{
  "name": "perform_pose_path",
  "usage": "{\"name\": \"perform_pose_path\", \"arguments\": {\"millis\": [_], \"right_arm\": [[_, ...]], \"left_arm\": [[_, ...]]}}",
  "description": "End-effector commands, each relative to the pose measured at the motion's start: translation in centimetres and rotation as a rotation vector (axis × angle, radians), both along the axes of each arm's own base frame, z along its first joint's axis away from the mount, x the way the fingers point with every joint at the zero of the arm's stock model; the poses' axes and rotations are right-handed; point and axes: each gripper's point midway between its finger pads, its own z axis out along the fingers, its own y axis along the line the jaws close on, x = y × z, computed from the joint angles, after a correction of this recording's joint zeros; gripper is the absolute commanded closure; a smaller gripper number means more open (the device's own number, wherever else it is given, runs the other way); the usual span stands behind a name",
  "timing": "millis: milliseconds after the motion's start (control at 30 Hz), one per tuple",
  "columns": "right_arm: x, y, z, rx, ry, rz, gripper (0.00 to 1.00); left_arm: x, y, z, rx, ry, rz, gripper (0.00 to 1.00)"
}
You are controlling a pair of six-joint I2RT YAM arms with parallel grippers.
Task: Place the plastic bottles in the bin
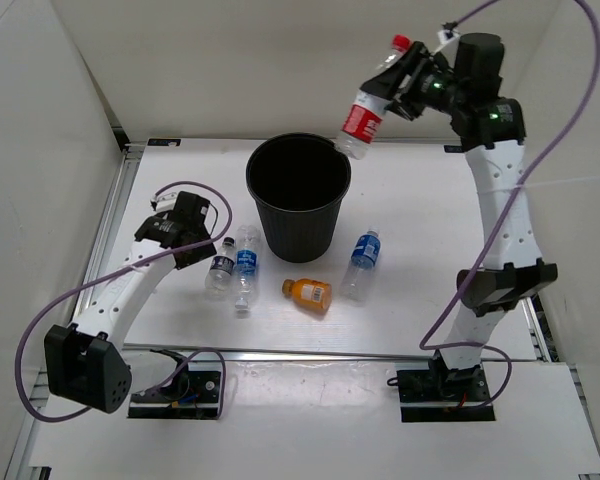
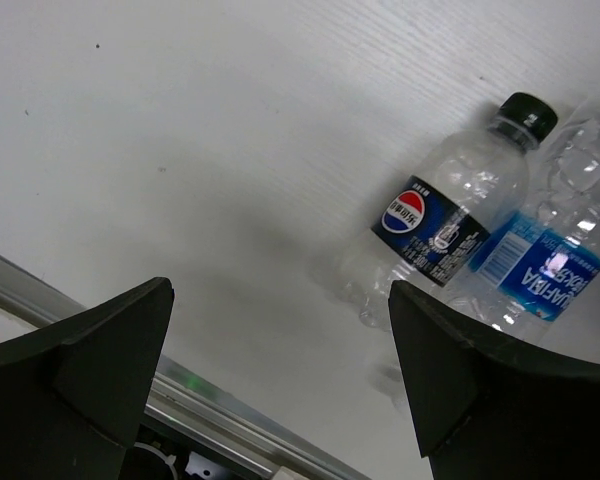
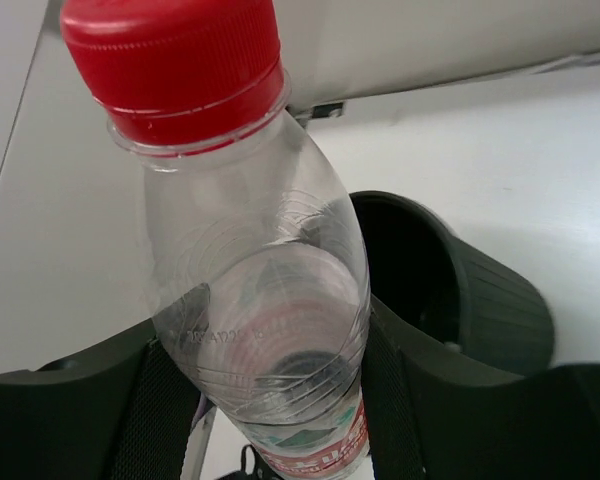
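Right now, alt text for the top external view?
The right gripper holds a red-label bottle tilted above the far-right rim of the black bin. The dark-label bottle, two blue-label bottles and the orange bottle lie on the table near the bin, the open left gripper beside the dark-label one.

White table [image 2: 180,130]: clear dark-labelled plastic bottle [image 2: 450,215], black cap, lying on its side against clear blue-labelled plastic bottle [image 2: 555,265]. Left gripper [image 2: 280,300]: black fingers spread wide.
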Motion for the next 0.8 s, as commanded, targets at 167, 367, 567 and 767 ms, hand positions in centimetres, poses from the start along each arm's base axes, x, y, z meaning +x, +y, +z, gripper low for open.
{"name": "perform_pose_path", "arguments": {"millis": [167, 367, 567, 767], "right_arm": [[1.4, 10.1, -1.7, -0.040, -0.130, 0.204, 0.66], [1.1, 10.7, -4.7, -0.135, -0.108, 0.208, 0.18], [0.0, 8.6, -3.9, -0.180, -0.110, 0.156, 0.00], [-2.2, 5.2, -0.9, -0.214, -0.172, 0.067, 0.00]], "left_arm": [[2.7, -0.7, 1.7, 0.001, -0.046, -0.021, 0.00], [3.4, -0.6, 2.2, -0.001, -0.074, -0.021, 0.00], [4.1, 0.4, 2.1, -0.025, -0.080, 0.001, 0.00], [3.5, 0.6, -0.5, -0.042, -0.007, -0.002, 0.00]]}}
